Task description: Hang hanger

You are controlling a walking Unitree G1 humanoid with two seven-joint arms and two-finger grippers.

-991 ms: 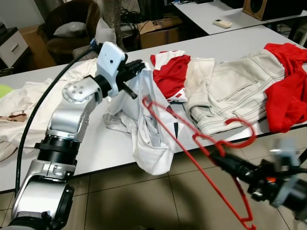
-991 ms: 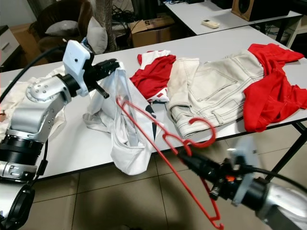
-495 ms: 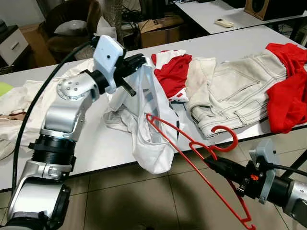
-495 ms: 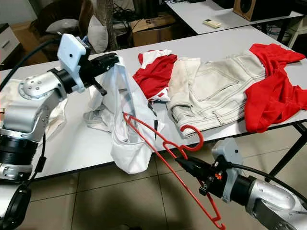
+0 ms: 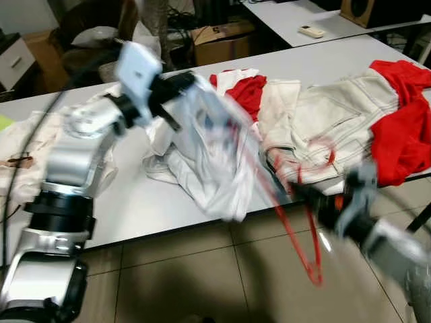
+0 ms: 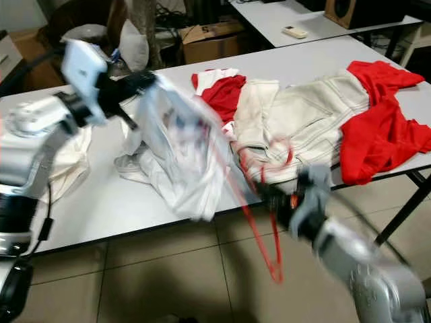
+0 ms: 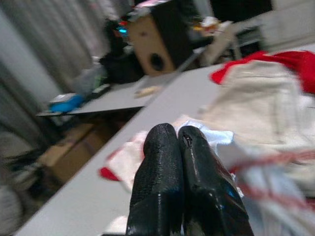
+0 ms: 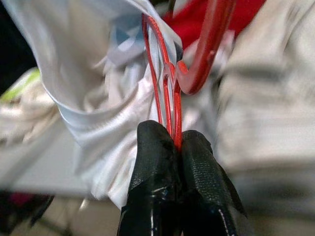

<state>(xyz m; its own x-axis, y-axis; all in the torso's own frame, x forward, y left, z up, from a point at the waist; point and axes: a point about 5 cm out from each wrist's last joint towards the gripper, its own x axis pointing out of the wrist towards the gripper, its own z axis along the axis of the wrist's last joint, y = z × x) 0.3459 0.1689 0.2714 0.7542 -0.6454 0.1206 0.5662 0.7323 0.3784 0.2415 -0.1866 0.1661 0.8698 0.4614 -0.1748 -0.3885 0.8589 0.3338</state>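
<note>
My left gripper [image 5: 187, 82] is raised over the white table [image 5: 128, 202] and is shut on the collar of a white garment [image 5: 209, 158]. The garment hangs down past the table's front edge. In the left wrist view the fingers [image 7: 162, 162] are pressed together with white cloth at their tips. My right gripper [image 5: 304, 195], at the table's front edge, is shut on a red hanger [image 5: 296, 235]. The right wrist view shows the hanger's neck [image 8: 170, 98] between the fingertips. One arm of the hanger reaches into the garment [image 8: 98, 88]. The head views are blurred by motion.
Cream jeans [image 5: 323, 114] and a red shirt [image 5: 404, 128] lie on the table's right half. A red and white shirt [image 5: 246, 91] lies behind the garment, and pale clothes [image 5: 27, 145] at the left. A tiled floor [image 5: 175, 276] lies in front, more tables and boxes behind.
My right arm has swung left and further in over the table with the hanger, pushing it toward and into the white garment. The left gripper still holds the garment up. The picture has blurred.
</note>
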